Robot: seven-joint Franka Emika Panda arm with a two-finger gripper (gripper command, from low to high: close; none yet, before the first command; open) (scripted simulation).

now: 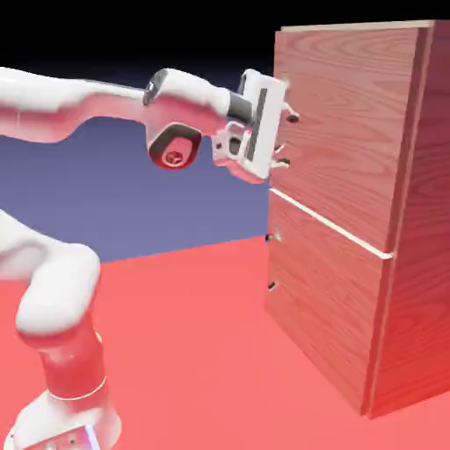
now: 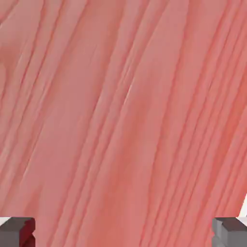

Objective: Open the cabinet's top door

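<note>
The cabinet (image 1: 417, 264) is a tall reddish-brown wood-grain box on the exterior view's right. Its top door (image 1: 352, 123) is the larger upper panel and sits flush with the front. My gripper (image 1: 287, 139) is right at the door's left edge, jaws open wide, one tip above the other. Small dark tips show there against the wood; I cannot tell the door's handle apart from them. In the hand view the top door's wood grain (image 2: 125, 106) fills the frame. The gripper (image 2: 123, 236) shows only its two grey fingertips (image 2: 17, 231) in the bottom corners, with no handle visible between them.
Below the top door is the shorter lower panel (image 1: 325, 299) with its own dark handle (image 1: 271, 261) at its left edge. The red table (image 1: 193, 352) spreads in front of the cabinet. The arm's base (image 1: 61, 387) stands at the lower left.
</note>
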